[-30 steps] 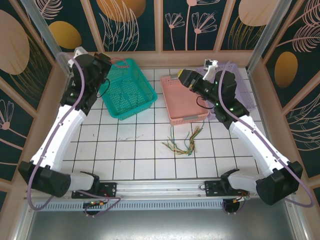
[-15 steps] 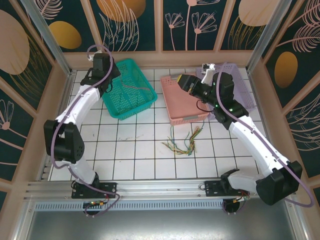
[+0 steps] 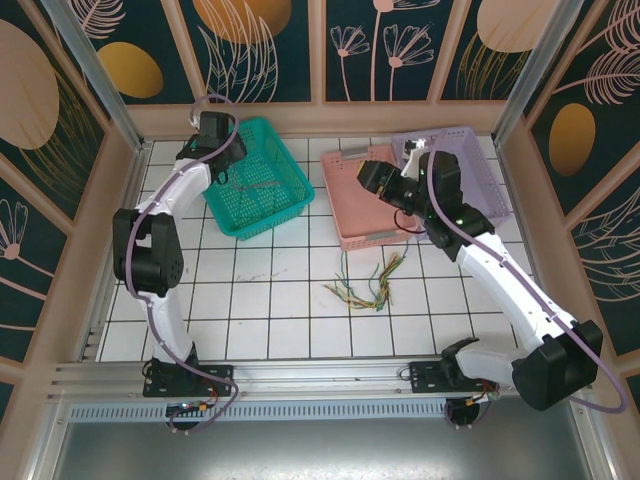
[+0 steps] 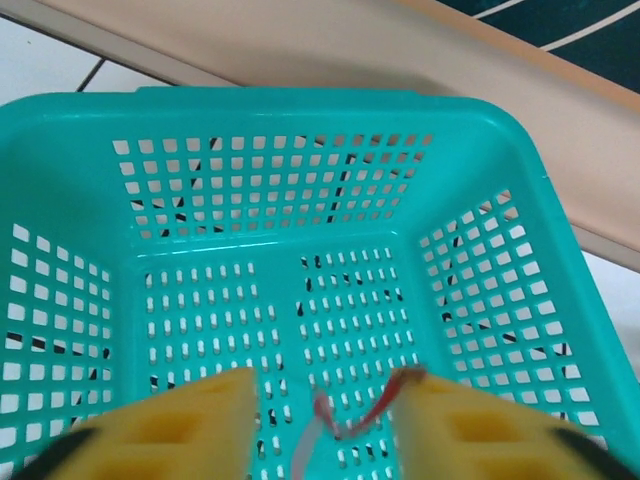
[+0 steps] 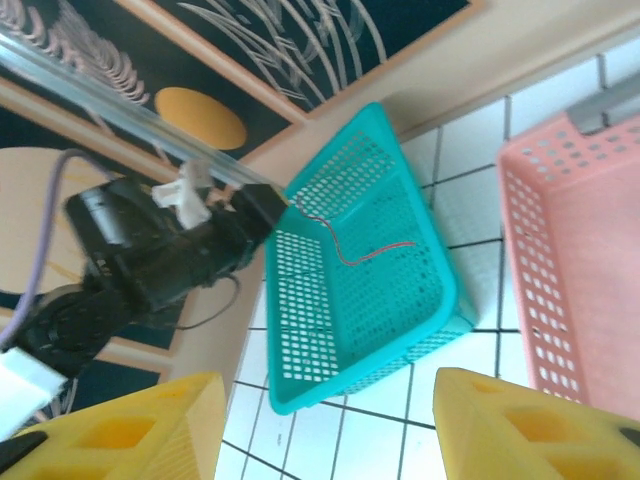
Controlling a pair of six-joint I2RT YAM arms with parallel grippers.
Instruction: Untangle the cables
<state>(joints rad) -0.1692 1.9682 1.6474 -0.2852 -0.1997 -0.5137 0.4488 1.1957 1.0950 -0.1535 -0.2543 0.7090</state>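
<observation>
- My left hand [image 4: 325, 395] hovers over the teal basket [image 4: 300, 100], at the upper left of the top view, with its fingers spread.
- A red cable [image 4: 345, 425] shows between those fingers and runs down inside the basket.
- My right hand [image 5: 320, 420] is spread too and empty, above the pink basket [image 3: 375, 238].
- The other cables [image 3: 370, 285] lie tangled on the surface [image 3: 270, 320], just below the pink basket.

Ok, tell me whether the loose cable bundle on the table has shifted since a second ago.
No. The cable bundle lies on the same tiles of the table, just in front of the pink basket, as before.
</observation>
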